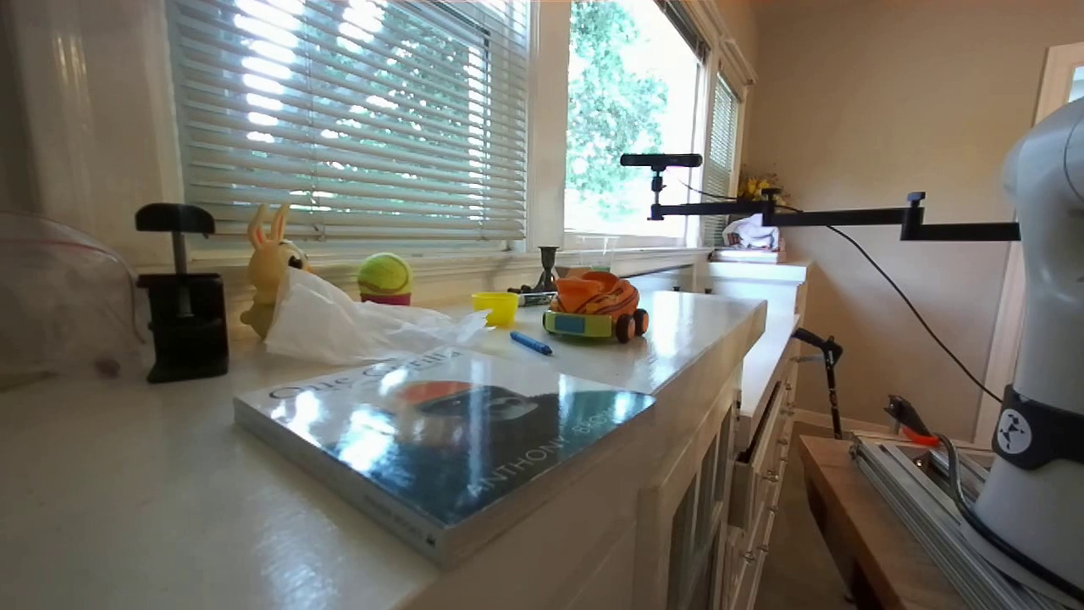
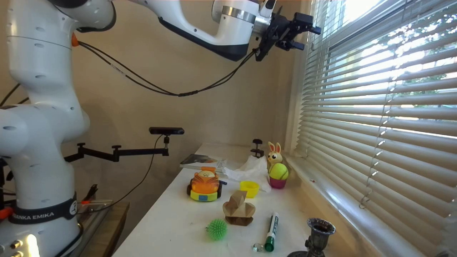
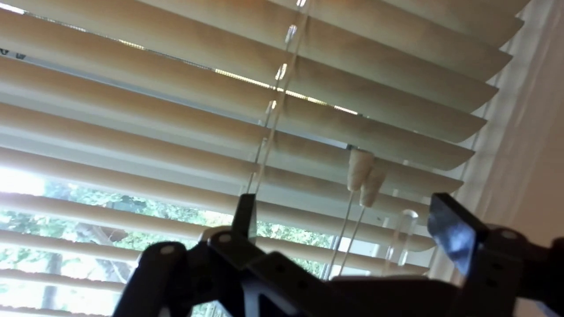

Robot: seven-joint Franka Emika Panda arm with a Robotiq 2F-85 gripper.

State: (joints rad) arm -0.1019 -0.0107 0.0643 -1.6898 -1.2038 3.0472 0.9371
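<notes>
Tool (image 3: 346,209): fingers wide apart, nothing gripped. It is held high above the counter (image 2: 171,228), pointed at the window blind (image 3: 387,94), as an exterior view shows. In the wrist view two pale tassels (image 3: 360,171) and the end of a clear rod (image 3: 401,240) appear in the gap between the fingers; no contact visible, depth to them cannot be judged.

Note: wrist view seems inverted, since the tassels sit above their thin cords (image 3: 339,237) there. Presumably they hang from these, their weight drawing the cords straight. The rod likely hangs free likewise.

On the counter, well below the tool: the green-yellow ball (image 2: 279,172) sits in a magenta cup (image 2: 277,183), which probably stops it rolling. The book (image 1: 440,440) lies flat along the robot-side edge, a stable pose for its shape. The toy truck (image 1: 597,309) rests upright on its wheels. The marker (image 2: 272,230) lies on its side, so could roll; a small clear object (image 2: 257,247) is just beside its green end. A camera (image 2: 166,131) is carried by a jointed black boom (image 2: 141,152), presumably to overlook the counter.
</notes>
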